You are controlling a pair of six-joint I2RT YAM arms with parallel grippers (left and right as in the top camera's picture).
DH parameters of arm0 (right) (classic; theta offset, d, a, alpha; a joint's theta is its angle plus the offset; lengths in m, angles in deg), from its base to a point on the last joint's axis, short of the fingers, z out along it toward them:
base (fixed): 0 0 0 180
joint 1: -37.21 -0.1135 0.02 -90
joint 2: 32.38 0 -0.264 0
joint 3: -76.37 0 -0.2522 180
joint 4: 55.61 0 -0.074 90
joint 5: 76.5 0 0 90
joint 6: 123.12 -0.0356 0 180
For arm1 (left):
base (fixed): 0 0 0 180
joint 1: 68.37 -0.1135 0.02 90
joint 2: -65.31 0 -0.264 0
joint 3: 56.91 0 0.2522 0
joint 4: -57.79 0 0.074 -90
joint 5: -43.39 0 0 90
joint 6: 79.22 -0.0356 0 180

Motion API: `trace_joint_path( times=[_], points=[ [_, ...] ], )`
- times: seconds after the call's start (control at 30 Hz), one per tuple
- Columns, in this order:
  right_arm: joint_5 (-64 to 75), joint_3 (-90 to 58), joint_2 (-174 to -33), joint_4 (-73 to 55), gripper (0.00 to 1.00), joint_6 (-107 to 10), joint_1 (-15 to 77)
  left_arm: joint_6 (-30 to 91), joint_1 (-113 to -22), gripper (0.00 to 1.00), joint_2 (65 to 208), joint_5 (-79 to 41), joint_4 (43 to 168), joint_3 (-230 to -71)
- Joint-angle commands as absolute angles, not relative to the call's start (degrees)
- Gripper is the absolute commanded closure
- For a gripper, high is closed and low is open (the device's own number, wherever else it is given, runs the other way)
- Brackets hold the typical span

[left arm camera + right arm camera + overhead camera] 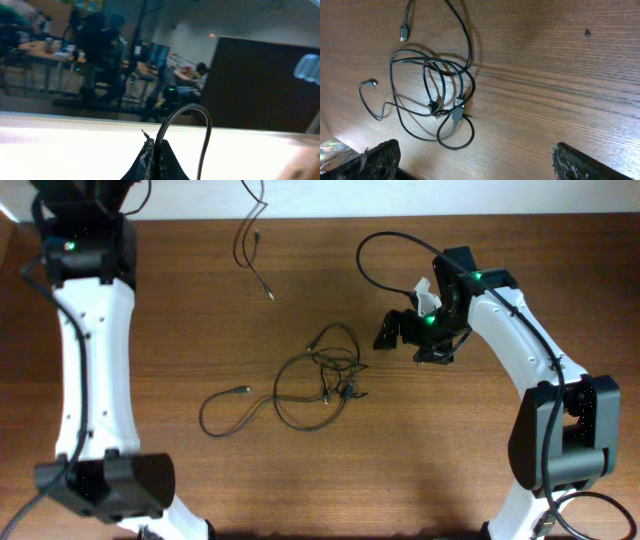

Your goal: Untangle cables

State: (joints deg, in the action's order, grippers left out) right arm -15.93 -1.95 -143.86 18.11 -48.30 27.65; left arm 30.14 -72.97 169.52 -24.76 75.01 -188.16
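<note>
Right gripper is wide open & empty, near the tangle of thin black cords w/ silvery plugs mid brown wooden table. Step: approach for a grab. Next move needs a descent onto an outer loop. Farther off, left gripper looks closed on a black cord.

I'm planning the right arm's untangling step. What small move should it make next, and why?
Probably ease the open right gripper forward and down onto the cables, aiming at an outer loop. Its fingers are spread wide, holding nothing, and the bunch lies on the table just ahead, untouched.
</note>
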Motion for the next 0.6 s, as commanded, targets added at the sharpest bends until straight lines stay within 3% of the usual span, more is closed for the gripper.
trace_joint_path(
  times=[0.0, 0.23, 0.57],
  points=[
    [-15.32, -1.56, -142.17, 18.75, 0.02, -47.93, 27.85, 30.48, -73.12, 1.00, 174.57, -32.04, 74.58, -188.21],
    [-15.10, -1.56, -142.17, 18.92, 0.02, -47.93, 27.85, 30.20, -75.07, 0.98, 181.65, -32.94, 73.68, -188.21],
    [-15.10, -1.56, -142.17, 19.34, 0.02, -47.93, 27.85, 19.60, -83.83, 0.99, 189.43, -32.98, 73.94, -188.19]
  ],
)
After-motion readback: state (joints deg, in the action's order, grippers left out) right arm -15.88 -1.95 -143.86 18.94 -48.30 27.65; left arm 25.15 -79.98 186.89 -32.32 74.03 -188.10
